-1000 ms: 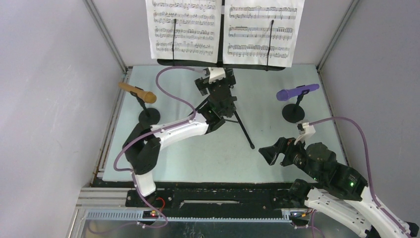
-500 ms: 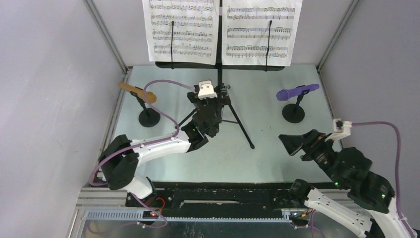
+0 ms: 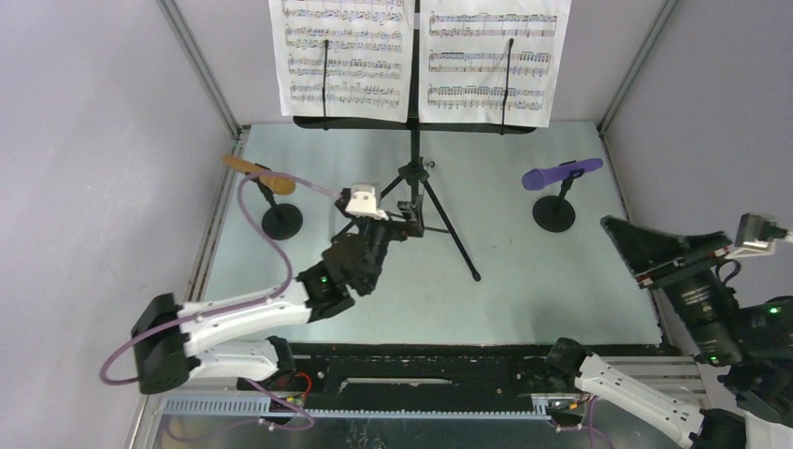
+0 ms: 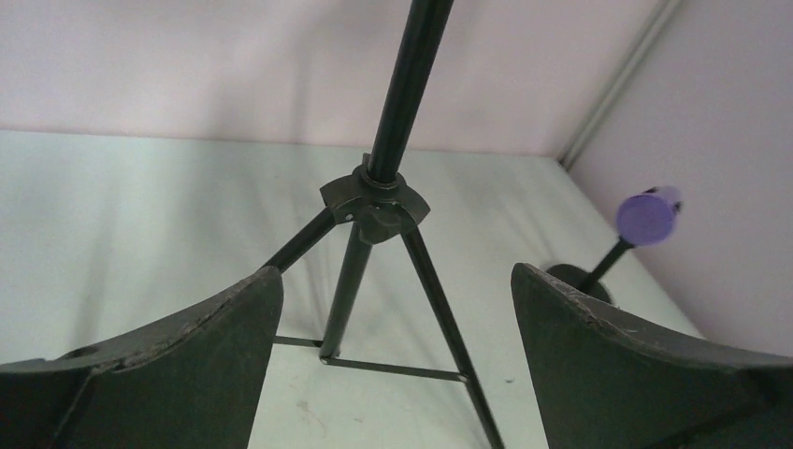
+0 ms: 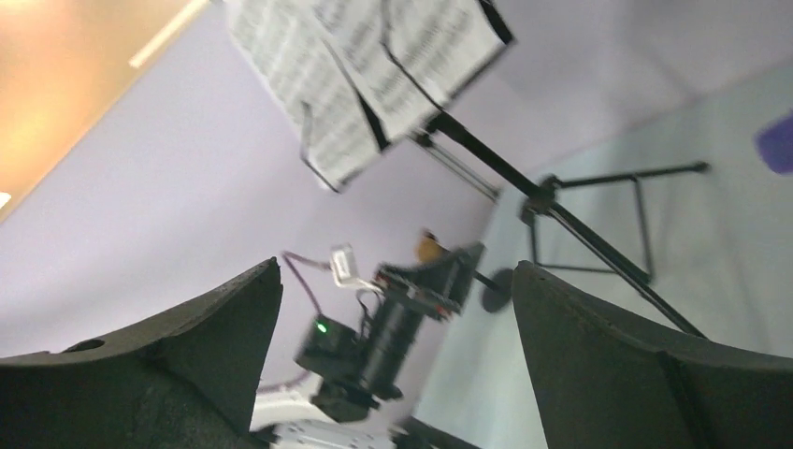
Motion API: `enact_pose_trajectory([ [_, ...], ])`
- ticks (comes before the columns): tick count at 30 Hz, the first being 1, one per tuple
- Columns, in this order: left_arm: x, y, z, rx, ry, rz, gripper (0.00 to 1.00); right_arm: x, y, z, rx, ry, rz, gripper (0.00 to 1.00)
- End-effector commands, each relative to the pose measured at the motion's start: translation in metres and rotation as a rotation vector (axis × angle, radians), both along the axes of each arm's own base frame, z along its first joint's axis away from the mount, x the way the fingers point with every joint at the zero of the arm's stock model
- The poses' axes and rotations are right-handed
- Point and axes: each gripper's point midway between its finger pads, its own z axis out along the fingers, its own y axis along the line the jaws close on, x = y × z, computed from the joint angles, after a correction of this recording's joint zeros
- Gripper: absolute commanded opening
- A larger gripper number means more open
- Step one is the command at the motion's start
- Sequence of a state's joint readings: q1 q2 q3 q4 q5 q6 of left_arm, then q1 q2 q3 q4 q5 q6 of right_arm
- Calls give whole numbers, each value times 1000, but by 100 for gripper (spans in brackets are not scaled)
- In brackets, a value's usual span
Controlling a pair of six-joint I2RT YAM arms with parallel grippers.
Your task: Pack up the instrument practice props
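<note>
The black music rack (image 3: 416, 122) stands at the back on its tripod legs (image 3: 447, 224), with two white sheet-music pages (image 3: 341, 56) clipped to it. A tan microphone (image 3: 260, 174) rests on its round-based holder (image 3: 281, 222) at the left. To the right, a purple microphone (image 3: 561, 173) sits on its holder (image 3: 554, 213). My left gripper (image 3: 404, 221) is open just in front of the tripod, whose hub (image 4: 374, 196) and legs show between its fingers (image 4: 187, 365). My right gripper (image 3: 622, 251) is open, raised at the right edge and holding nothing.
Grey walls with metal corner posts (image 3: 201, 70) close in the pale green table (image 3: 524, 299) on three sides. The tripod's front leg reaches out to the middle of the table. The right wrist view shows my left arm (image 5: 393, 318) and the pages (image 5: 374, 65).
My left gripper has drawn back from the stand's pole towards the near side, ending at hub height in front of the tripod. My right arm has swung out to the right and lifted.
</note>
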State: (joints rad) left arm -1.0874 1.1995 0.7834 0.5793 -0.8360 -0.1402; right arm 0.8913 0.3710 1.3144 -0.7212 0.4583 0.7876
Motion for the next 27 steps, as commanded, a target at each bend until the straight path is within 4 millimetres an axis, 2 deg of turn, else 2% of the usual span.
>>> enact_pose_trajectory([
  [1,-29,18,-14,-41,107,-64,100,1,15,59,134,-98,50,100],
  [6,-57,42,-34,-107,245,-119,100,-8,19,105,240,-223,99,100],
  [9,-73,59,-42,-121,297,-146,100,-13,17,121,282,-270,115,100],
  [11,-80,68,-39,-144,306,-154,100,-15,19,128,296,-295,127,100],
  [14,-86,79,-26,-165,302,-156,100,-16,26,134,296,-319,150,100],
  [17,-89,86,-4,-151,285,-165,98,-15,32,136,293,-323,168,100],
  [27,-99,106,61,-167,202,-197,96,-11,36,133,257,-329,160,100],
])
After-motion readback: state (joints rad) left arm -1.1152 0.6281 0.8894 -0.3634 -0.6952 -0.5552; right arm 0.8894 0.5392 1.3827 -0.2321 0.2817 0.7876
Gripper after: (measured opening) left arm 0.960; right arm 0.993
